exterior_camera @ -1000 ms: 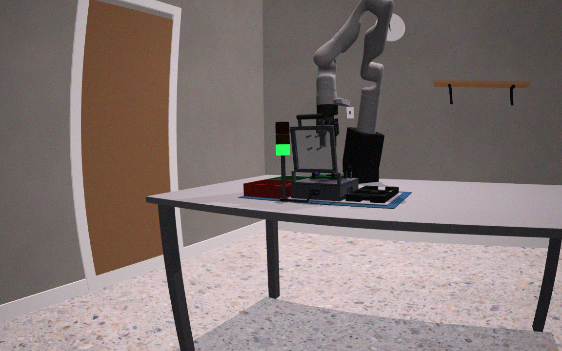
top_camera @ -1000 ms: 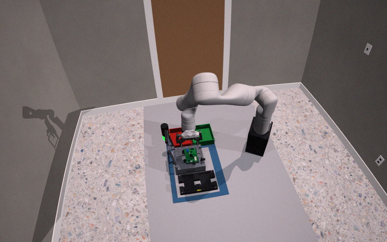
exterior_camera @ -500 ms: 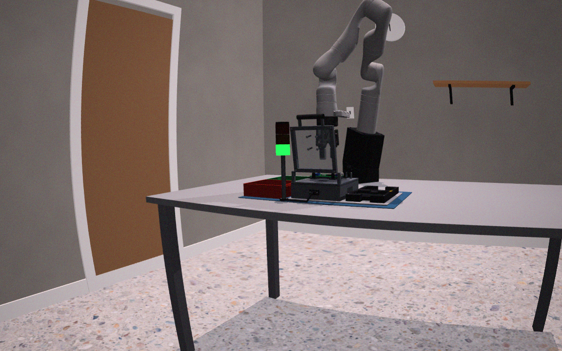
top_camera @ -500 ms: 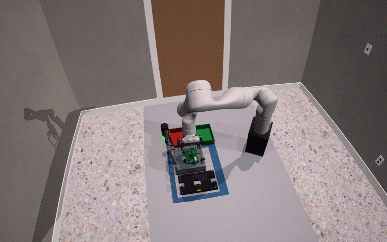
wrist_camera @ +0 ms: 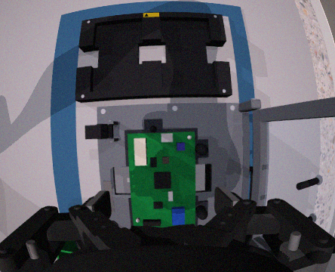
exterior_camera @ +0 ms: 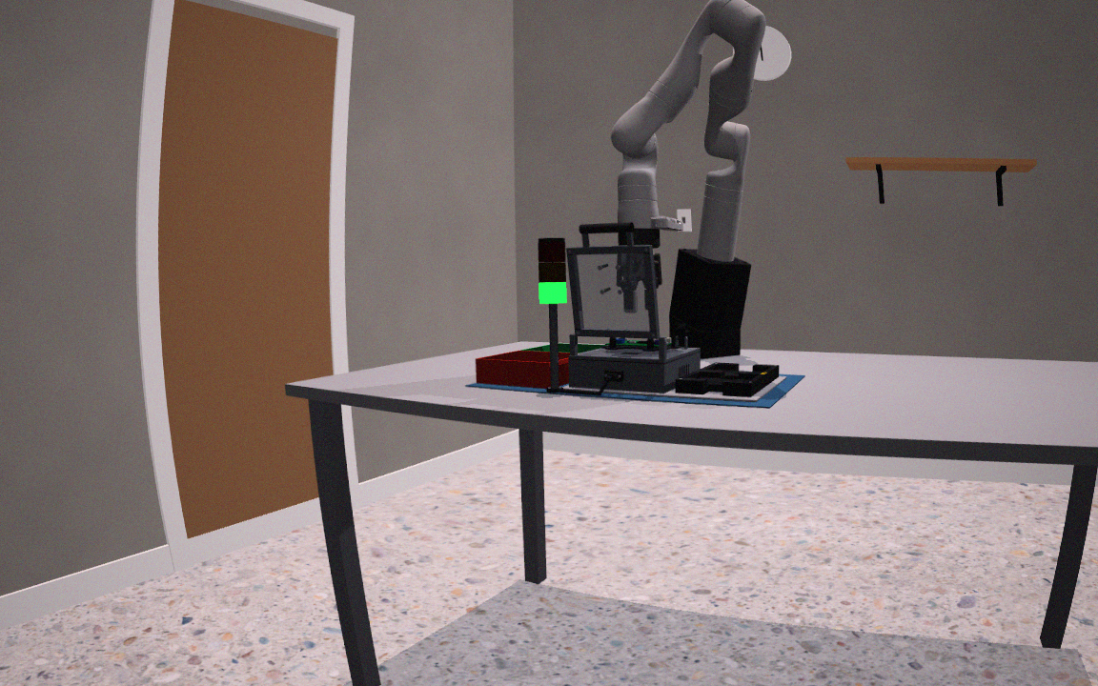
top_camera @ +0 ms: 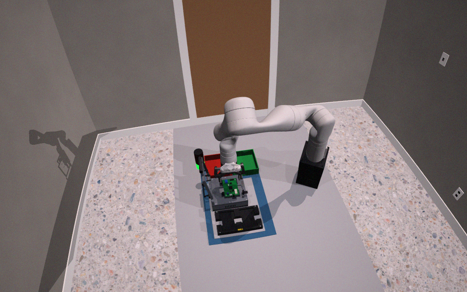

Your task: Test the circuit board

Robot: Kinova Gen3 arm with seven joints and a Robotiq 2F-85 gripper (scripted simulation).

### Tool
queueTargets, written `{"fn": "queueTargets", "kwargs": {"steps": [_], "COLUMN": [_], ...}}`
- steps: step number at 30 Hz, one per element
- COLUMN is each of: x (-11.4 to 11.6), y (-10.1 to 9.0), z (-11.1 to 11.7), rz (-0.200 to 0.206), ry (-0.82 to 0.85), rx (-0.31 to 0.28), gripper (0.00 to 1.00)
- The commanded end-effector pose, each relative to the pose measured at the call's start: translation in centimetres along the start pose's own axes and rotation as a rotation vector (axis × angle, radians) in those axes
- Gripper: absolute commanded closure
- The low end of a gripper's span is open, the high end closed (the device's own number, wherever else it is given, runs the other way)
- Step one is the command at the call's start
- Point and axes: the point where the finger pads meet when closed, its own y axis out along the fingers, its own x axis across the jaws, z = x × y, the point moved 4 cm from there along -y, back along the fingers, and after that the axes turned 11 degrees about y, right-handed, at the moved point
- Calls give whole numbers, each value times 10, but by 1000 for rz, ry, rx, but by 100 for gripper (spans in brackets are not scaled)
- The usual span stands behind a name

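The gripper [wrist_camera: 163, 217] hung over the circuit board [wrist_camera: 161, 177], jaws wide apart and empty; the board's long axis ran crosswise to the jaws' opening; the lid [exterior_camera: 613, 290] stood open.
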Motion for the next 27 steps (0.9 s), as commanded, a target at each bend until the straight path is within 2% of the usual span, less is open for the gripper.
{"fn": "queueTargets", "kwargs": {"steps": [1, 10, 27], "x": [1, 1, 1], "y": [-1, 4, 54], "z": [0, 0, 0], "rz": [-2, -2, -2], "ry": [0, 0, 0], "rx": [0, 0, 0], "gripper": [0, 0, 0]}}
